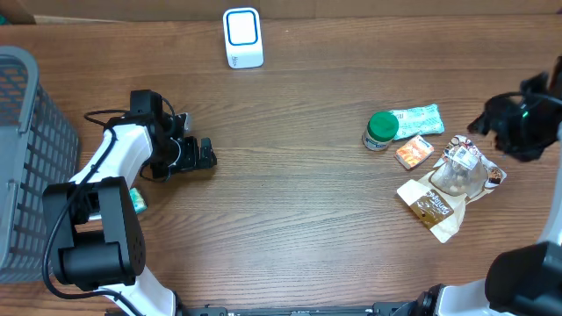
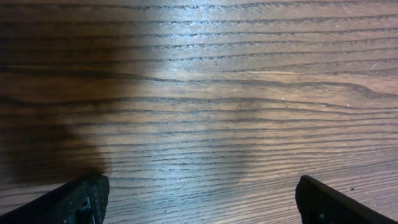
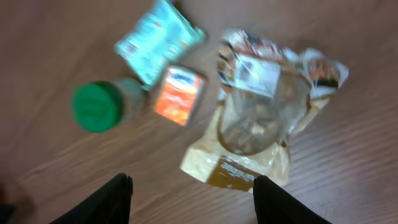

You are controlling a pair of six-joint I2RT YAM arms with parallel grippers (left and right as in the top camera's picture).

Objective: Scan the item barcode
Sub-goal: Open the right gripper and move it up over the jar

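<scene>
Overhead: the left gripper [image 1: 209,154] rests low over bare table [image 1: 290,219], fingers wide, nothing between them. The right gripper [image 1: 483,123] is a dark shape whose fingers cannot be told apart here. The bag [image 1: 450,186] lies flat just beside them, its long axis diagonal. The scanner [image 1: 242,37] stands well apart from both grippers.

Left wrist: only wood grain shows between the wide fingers.

Right wrist, blurred: the fingers stand apart, holding nothing. The bag lies ahead of the right-hand finger, its brown end nearest and its white label [image 3: 256,73] at the far end. A green-lidded jar [image 3: 96,107] lies ahead of the other finger.
</scene>
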